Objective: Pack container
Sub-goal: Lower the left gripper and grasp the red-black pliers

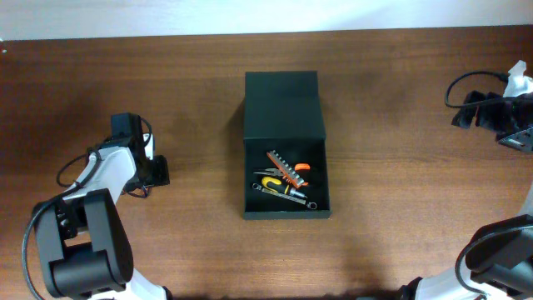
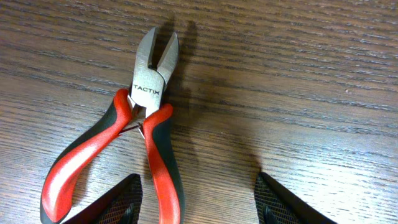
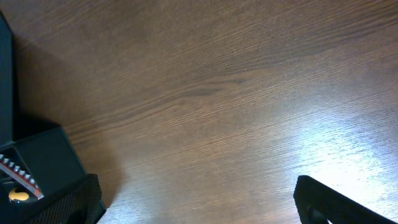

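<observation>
The dark green container [image 1: 283, 108] stands at the table's middle with its flap lid open toward the back. Inside lie orange-handled pliers [image 1: 293, 172], a yellow screwdriver [image 1: 279, 185] and a wrench. Red-and-black TACTIX cutters [image 2: 149, 93] lie on the table in the left wrist view. My left gripper [image 2: 199, 208] is open, low over the cutters, with one red handle between its fingers. In the overhead view the left gripper [image 1: 156, 171] hides the cutters. My right gripper [image 3: 199, 202] is open and empty over bare wood, at the far right [image 1: 465, 112]. A container corner [image 3: 40, 155] shows there.
Black cables and a white part at the far right belong to the right arm. The left arm's base [image 1: 79, 242] fills the front left corner. The table's back edge [image 1: 266, 33] runs just behind the container lid.
</observation>
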